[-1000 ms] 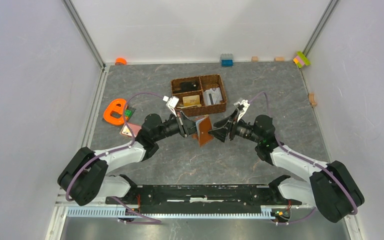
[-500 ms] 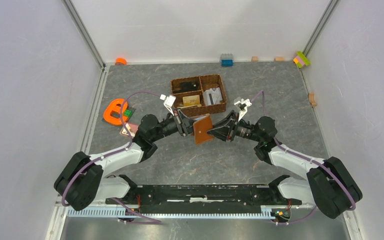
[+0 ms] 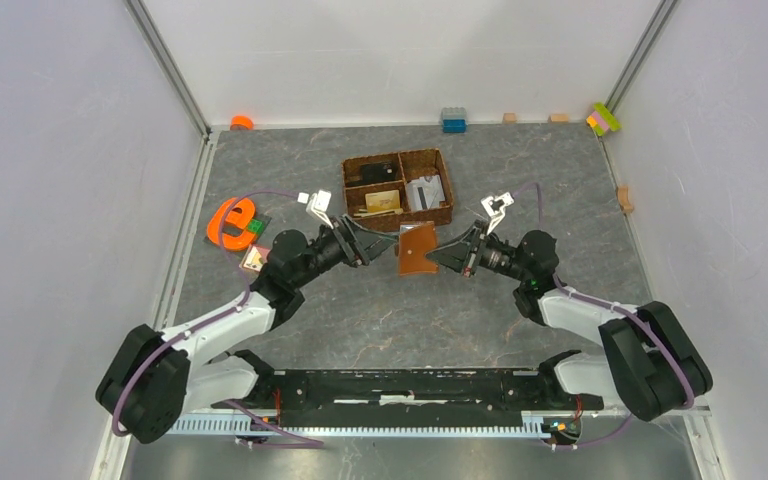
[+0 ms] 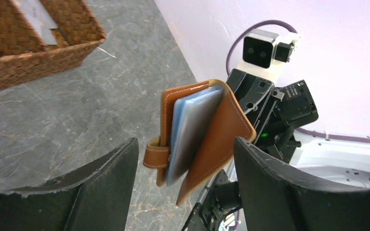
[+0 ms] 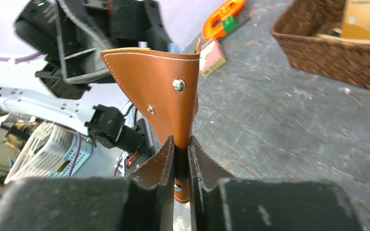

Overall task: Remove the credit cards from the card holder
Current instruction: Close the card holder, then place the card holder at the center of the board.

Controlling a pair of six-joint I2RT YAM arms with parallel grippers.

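This is a robotics lab test cell. Plain white walls [image 3: 60,200] joined by aluminium posts [image 3: 168,65] box in a grey marbled mat [image 3: 360,310]. A left arm [image 3: 230,315] and a right arm [image 3: 590,310], trailing purple cables [image 3: 260,194], are bolted to a black rail [image 3: 400,385] at the near edge, and toy blocks [image 3: 453,120] sit along the far wall.

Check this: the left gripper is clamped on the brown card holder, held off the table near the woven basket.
Wrong arm: the right gripper is clamped on the card holder, as the right wrist view shows; the left gripper stands open. The rest is right.
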